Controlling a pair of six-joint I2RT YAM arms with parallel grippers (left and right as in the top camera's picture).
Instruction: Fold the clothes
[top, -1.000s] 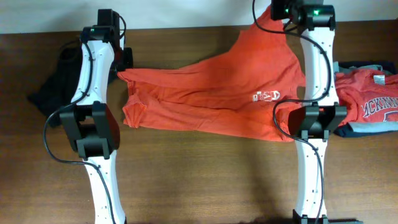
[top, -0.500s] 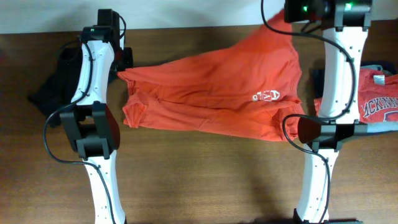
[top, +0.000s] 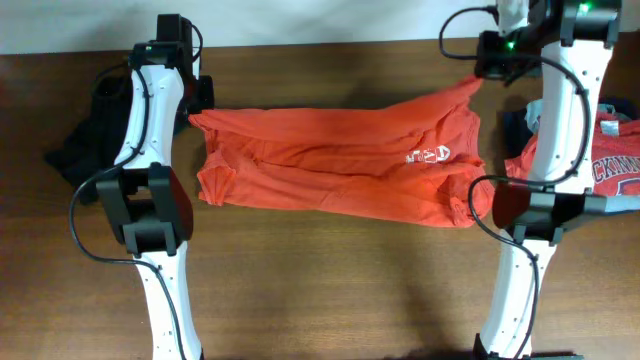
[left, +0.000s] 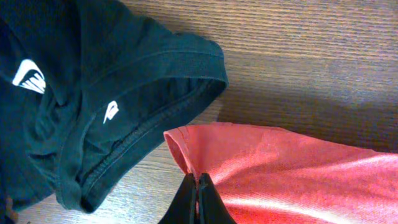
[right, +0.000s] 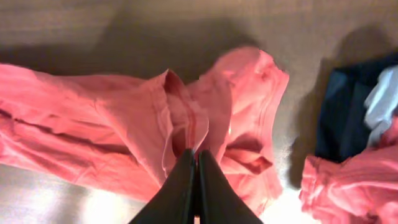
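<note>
Orange-red T-shirt (top: 330, 160): lies stretched in a crumpled band across the wooden table (top: 320, 290) in the overhead view, white print (top: 428, 154) face up near the right end, a black garment (top: 75, 150) heaped past its left end and a red shirt with white lettering (top: 612, 170) at the table's right edge. Left wrist view: shows the left gripper (left: 198, 183) pressed together on the shirt's hemmed corner, just beside the black garment and its small white marks (left: 30, 74). Right wrist view: shows the right gripper (right: 196, 158) pinching a raised fold of the same shirt, dark blue cloth (right: 339, 118) off to the right.
</note>
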